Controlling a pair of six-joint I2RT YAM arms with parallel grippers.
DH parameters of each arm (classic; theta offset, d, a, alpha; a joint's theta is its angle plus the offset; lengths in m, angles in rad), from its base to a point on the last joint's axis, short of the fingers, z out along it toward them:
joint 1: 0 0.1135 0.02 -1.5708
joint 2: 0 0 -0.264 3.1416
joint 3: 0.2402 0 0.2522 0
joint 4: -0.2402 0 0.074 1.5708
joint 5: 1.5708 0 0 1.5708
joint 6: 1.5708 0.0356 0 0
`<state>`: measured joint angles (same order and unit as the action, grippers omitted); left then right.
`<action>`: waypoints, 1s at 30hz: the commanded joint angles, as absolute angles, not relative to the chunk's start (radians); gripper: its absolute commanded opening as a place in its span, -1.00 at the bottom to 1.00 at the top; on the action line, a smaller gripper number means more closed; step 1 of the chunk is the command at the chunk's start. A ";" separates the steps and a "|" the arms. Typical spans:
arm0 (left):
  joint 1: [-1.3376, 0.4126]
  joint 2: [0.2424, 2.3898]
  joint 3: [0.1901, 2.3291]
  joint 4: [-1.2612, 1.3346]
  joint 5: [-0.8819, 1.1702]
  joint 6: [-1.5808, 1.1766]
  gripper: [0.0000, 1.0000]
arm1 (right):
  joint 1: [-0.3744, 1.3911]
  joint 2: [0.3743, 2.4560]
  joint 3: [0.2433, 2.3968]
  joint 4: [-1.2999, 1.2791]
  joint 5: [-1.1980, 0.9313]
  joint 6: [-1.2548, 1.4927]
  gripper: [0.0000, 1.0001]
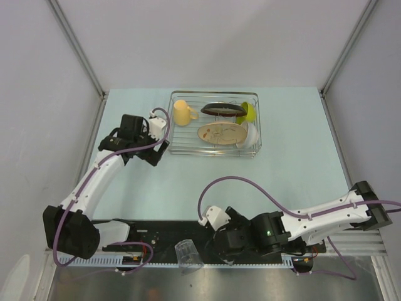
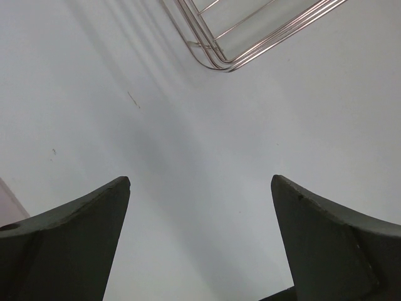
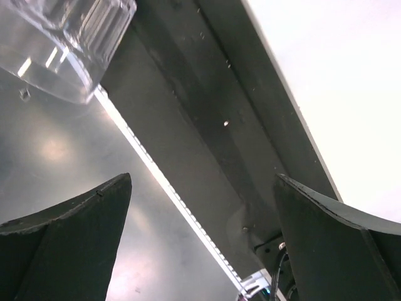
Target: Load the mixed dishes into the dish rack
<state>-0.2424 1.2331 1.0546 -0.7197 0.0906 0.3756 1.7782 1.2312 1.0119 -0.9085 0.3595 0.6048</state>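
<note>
The silver wire dish rack (image 1: 214,150) stands at the back of the table. In it are a cream-yellow mug (image 1: 182,113), a dark red-brown dish (image 1: 223,109), a lime-green bowl (image 1: 249,111), a beige patterned plate (image 1: 220,133) and a white bowl (image 1: 249,135). A small clear glass (image 1: 187,255) stands at the near edge, outside the rack; the right wrist view has it as the glass (image 3: 62,44) ahead and to the left. My right gripper (image 1: 220,249) (image 3: 203,179) is open just right of it, not touching. My left gripper (image 1: 156,151) (image 2: 200,182) is open and empty, by the rack's near-left corner (image 2: 213,59).
A black base plate (image 1: 156,233) runs along the near edge between the arm bases, with a ribbed metal strip (image 3: 169,188) and a grey metal surface beyond it. Grey walls enclose the pale table (image 1: 188,182) on three sides.
</note>
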 commanded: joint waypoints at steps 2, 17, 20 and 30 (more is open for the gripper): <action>-0.238 1.189 1.074 -0.721 0.069 0.368 1.00 | 1.824 1.181 1.005 -0.858 0.468 0.655 1.00; -0.238 1.132 1.118 -0.785 0.060 0.347 0.99 | 1.876 1.451 1.192 -0.729 0.440 0.367 0.93; -0.238 1.108 1.109 -0.791 0.057 0.337 1.00 | 1.873 1.485 1.223 -0.701 0.395 0.344 0.93; -0.238 1.069 1.138 -0.827 0.018 0.354 1.00 | 1.819 1.522 1.226 -0.664 0.226 0.276 0.94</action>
